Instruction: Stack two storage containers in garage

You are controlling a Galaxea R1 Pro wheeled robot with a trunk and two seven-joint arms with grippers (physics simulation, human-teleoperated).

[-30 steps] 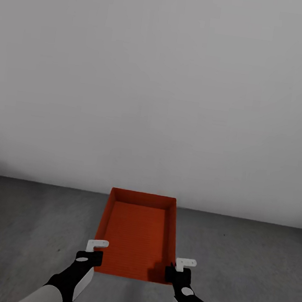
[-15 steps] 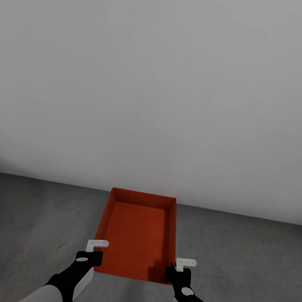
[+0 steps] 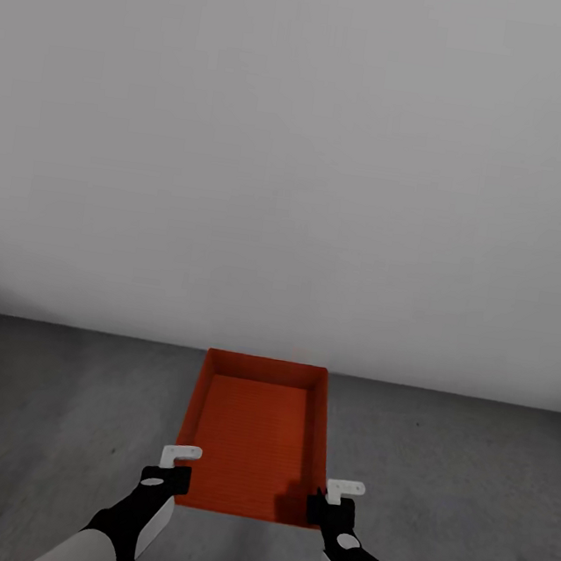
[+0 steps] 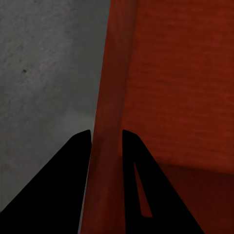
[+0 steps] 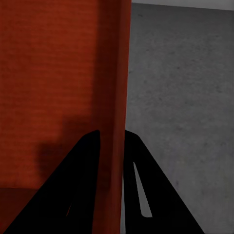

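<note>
Gripping the unmarked container (image 3: 253, 436), both tools clamp.

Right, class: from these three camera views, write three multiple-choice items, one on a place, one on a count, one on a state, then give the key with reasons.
1. Where is the storage container?
A. on a shelf
B. between the two arms, over the grey floor
C. inside a car

2. How many containers are in view?
A. one
B. two
C. three

3. What is the left end effector doing?
A. hanging open, apart from the container
B. holding a cloth
C. clamping the container's side wall

Key: 1 B, the head view shows it between the arms; 2 A, a single orange-red bin; 3 C, a finger sits on each face of the wall, as with the right end effector.
</note>
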